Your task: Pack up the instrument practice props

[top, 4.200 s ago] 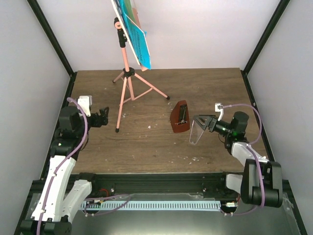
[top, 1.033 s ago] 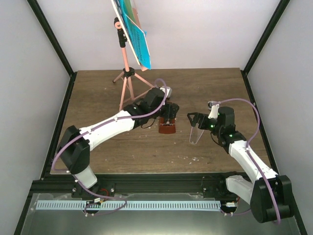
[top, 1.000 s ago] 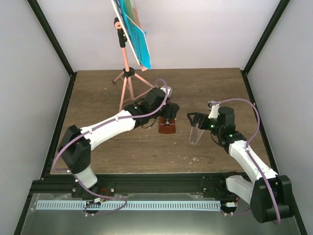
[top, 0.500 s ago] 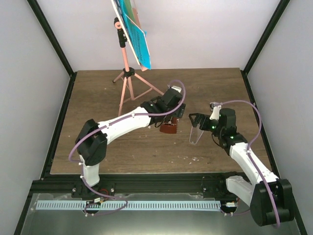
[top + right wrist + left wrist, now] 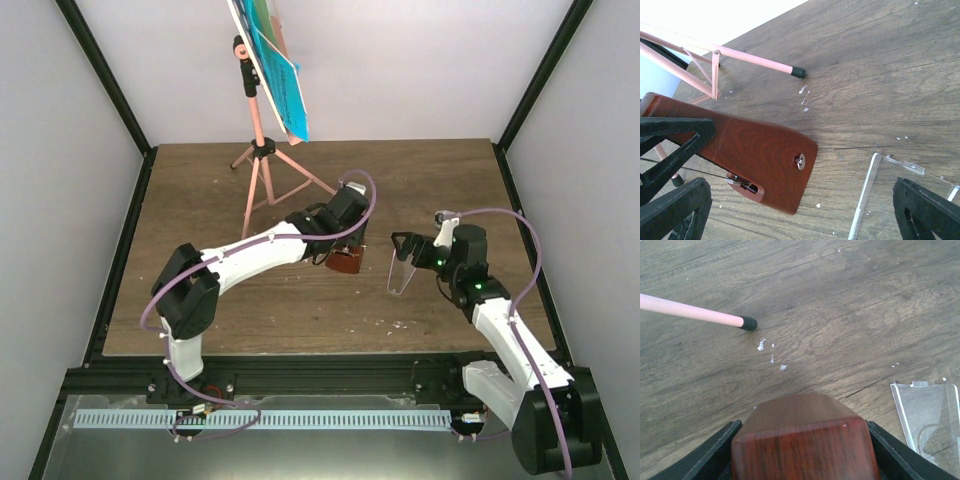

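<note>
The reddish-brown metronome (image 5: 346, 260) sits mid-table, tilted, and my left gripper (image 5: 343, 238) is shut on it. In the left wrist view it fills the space between the jaws (image 5: 800, 425). In the right wrist view (image 5: 757, 160) it lies on its side, with the left gripper's fingers (image 5: 670, 132) on its narrow end. The clear cover (image 5: 402, 272) rests just right of it, below my right gripper (image 5: 408, 247), which is open. The cover's edge (image 5: 867, 192) lies near the right finger. The pink music stand (image 5: 257, 150) stands at the back left, holding blue and yellow pages (image 5: 280, 85).
The stand's pink leg with its black foot (image 5: 746, 323) reaches the table just beyond the metronome and also shows in the right wrist view (image 5: 798, 72). White crumbs (image 5: 771, 352) dot the wooden table (image 5: 200, 290). Black frame posts and grey walls enclose it.
The left arm came in from the left edge and closed on the metronome. In the last second it moved slightly right and then closed. The right gripper stayed about where it was.
</note>
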